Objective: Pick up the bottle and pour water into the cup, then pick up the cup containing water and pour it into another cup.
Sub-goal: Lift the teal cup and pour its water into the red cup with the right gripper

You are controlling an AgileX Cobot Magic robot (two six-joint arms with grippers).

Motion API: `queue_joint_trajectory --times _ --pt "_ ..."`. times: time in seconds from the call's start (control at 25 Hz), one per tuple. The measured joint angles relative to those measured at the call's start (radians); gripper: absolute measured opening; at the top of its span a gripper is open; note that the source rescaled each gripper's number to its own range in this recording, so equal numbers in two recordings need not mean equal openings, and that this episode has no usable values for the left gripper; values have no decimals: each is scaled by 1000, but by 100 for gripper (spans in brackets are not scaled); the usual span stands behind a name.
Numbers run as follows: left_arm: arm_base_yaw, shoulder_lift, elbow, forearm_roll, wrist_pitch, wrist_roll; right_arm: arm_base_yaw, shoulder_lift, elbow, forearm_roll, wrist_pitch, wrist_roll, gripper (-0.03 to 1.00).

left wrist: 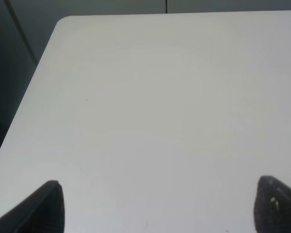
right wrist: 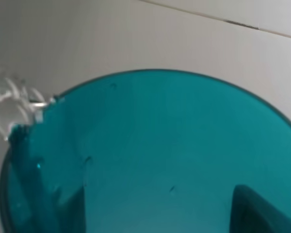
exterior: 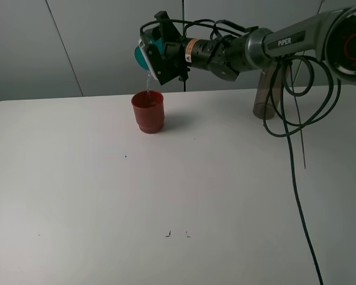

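Currently the task looks to be in its last stage. The teal cup (exterior: 143, 52) is held tipped far over, near the upper centre of the exterior high frame, mouth turned toward frame left and down, and a thin stream of water (exterior: 147, 83) falls from its rim into the red cup (exterior: 148, 111) standing upright on the white table (exterior: 107, 190) directly below. Judging by this, the bottle-to-cup pour is done: the bottle (exterior: 267, 95) stands upright at the upper right of the frame, partly hidden behind the arm and cables, well apart from both cups.

What is left, as I read it: finish emptying the teal cup, right it and set it down. How much water remains I cannot tell; the right wrist view is filled by the teal cup wall (right wrist: 155, 145), with water breaking off the rim at that frame's left edge.

Right arm: stretched in from the upper right edge, roughly level, wrist rolled over. Right gripper (exterior: 160, 50) is clamped on the teal cup.

Left arm: not visible in the exterior high view. Left gripper (left wrist: 157, 206) shows only its two dark fingertips (left wrist: 43, 208) at the lower corners of the left wrist frame, spread wide, nothing between them, only bare table below.
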Motion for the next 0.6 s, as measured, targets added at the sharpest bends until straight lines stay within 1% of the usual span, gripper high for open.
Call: queue_joint_trajectory --times 0.16,0.6 --pt "0 0 0 0 0 0 0 0 0 14 -7 -45 7" --pt "0 0 0 0 0 0 0 0 -2 16 -9 -61 7"
